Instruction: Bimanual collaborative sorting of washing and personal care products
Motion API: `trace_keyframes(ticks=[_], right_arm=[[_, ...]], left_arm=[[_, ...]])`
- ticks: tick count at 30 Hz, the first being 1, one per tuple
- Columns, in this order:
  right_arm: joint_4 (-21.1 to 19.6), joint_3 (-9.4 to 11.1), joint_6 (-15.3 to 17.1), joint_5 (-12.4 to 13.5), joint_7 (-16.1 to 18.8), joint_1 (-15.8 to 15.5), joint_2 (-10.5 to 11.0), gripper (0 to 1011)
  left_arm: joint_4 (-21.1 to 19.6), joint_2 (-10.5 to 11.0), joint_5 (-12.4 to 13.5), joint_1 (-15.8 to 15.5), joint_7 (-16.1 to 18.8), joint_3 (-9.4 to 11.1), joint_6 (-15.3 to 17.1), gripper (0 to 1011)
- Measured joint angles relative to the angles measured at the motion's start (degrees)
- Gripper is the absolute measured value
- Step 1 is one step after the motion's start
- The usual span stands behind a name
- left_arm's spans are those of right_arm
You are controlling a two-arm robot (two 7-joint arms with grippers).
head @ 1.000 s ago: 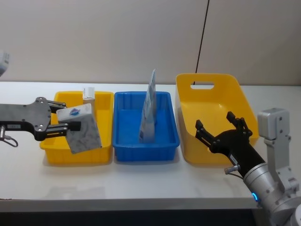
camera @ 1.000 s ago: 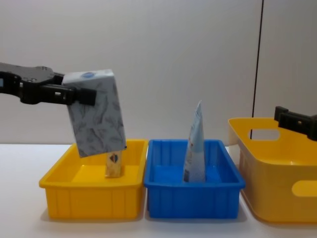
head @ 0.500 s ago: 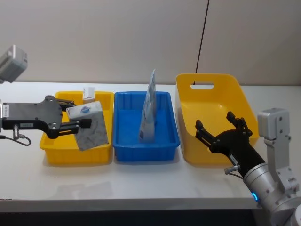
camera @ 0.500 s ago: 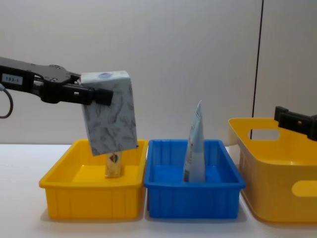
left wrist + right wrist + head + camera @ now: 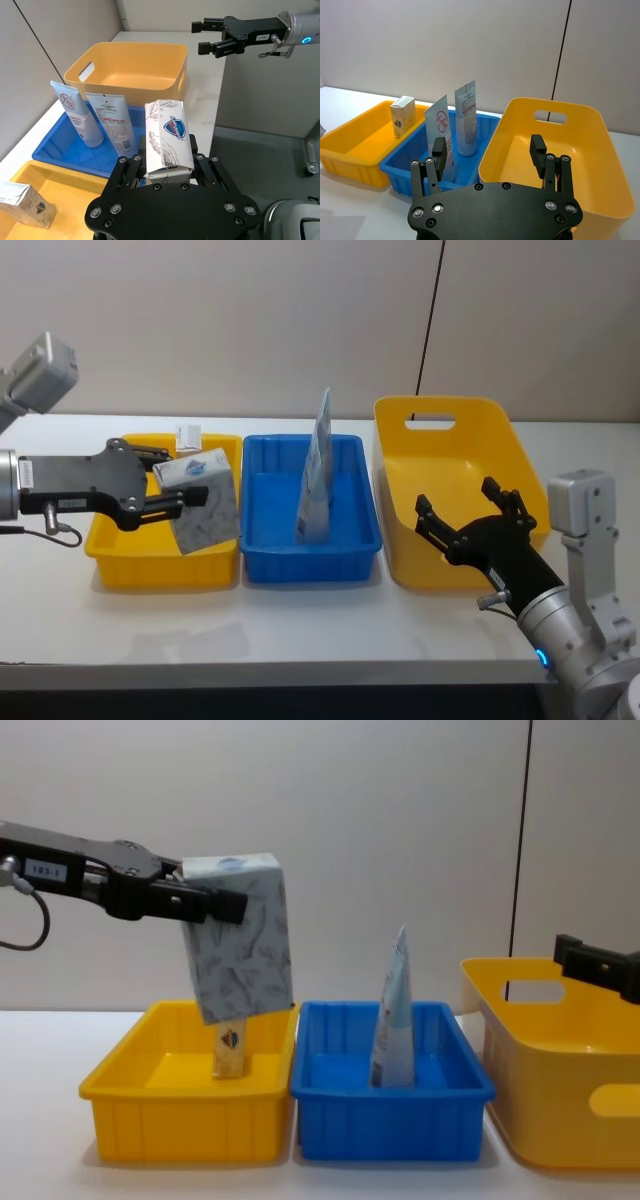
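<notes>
My left gripper (image 5: 192,497) is shut on the white pack with grey feather marks (image 5: 202,502), which hangs tilted in the air over the right end of the small yellow bin (image 5: 112,545). From the side, the pack (image 5: 243,952) hangs above the wall between that bin and the blue bin (image 5: 390,1130). A small beige carton (image 5: 187,435) stands in the yellow bin's far corner. Two pale blue tubes (image 5: 75,117) (image 5: 112,124) stand upright in the blue bin. My right gripper (image 5: 470,515) hovers open over the front of the large yellow bin (image 5: 440,410).
The three bins sit side by side on the white table (image 5: 300,620): small yellow on the left, blue (image 5: 310,565) in the middle, large yellow with handle slots on the right. A black cable (image 5: 430,330) runs down the wall behind. Bare table lies in front of the bins.
My left gripper has carried the white pack to the right, from over the yellow bin's middle toward its edge beside the blue bin. The right gripper has not moved.
</notes>
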Motion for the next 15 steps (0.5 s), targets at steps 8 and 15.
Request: trace_keyframes(ticks=[8,15], right_arm=[[0.0,0.0,0.0,0.0,0.0,0.0,0.0,1002],[-0.2,0.4,-0.1,0.9,1.5,0.5,0.3,1002]], left_arm=[[-1.1,0.1,0.1,0.3,1.2,0.1,0.4,377],[-1.6,0.1,0.1,0.5,1.7,0.1,0.7,377]])
